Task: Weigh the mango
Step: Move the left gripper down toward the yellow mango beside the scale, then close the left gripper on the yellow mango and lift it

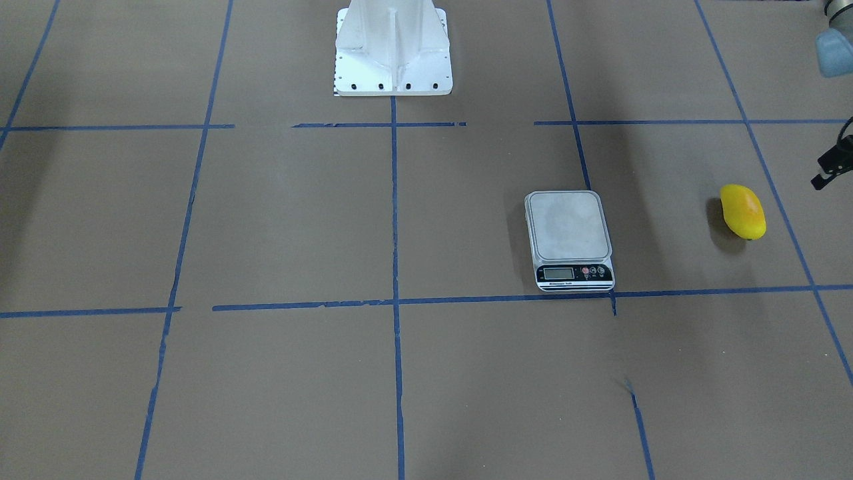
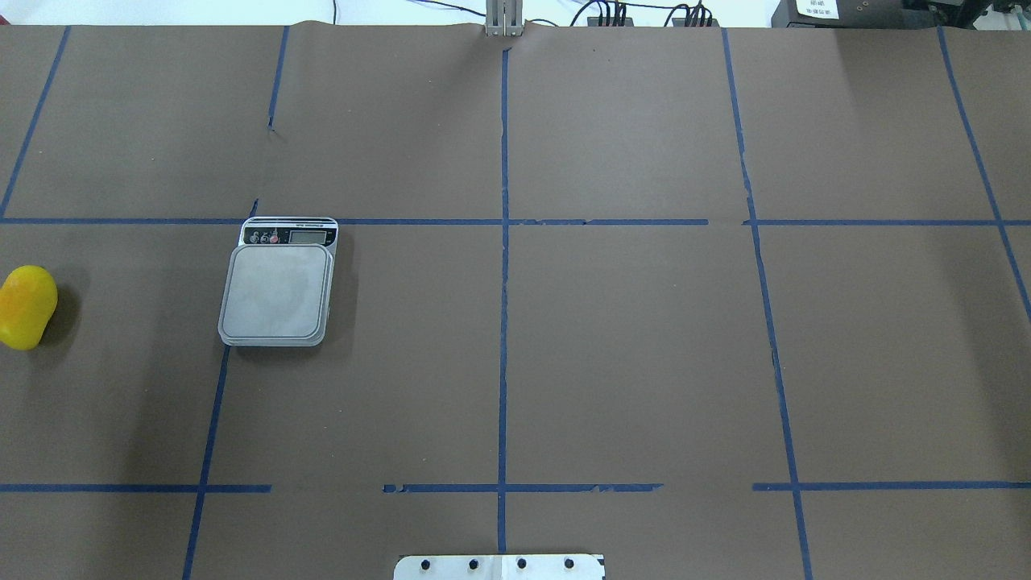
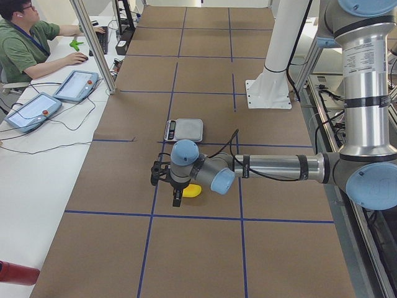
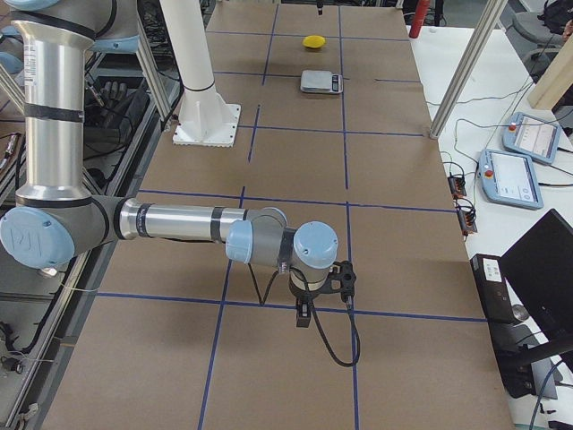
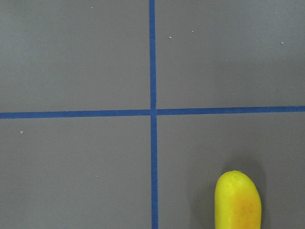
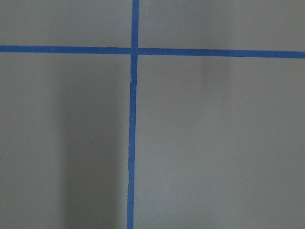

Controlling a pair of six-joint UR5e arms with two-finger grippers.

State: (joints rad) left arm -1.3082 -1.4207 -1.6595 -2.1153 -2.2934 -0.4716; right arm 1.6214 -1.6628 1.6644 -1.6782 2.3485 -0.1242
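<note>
mango (image 1: 742,211) on desk (image 1: 266,220), near left claw (image 3: 177,200), apart | left claw width: cannot tell | right claw (image 4: 303,315): cannot tell

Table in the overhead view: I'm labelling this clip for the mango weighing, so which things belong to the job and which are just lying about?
Belongs to the job:
mango, on the table beside the scale
scale, nothing on it yet

Just lying about:
blue tape grid
white base plate
cables beyond the far edge
</note>
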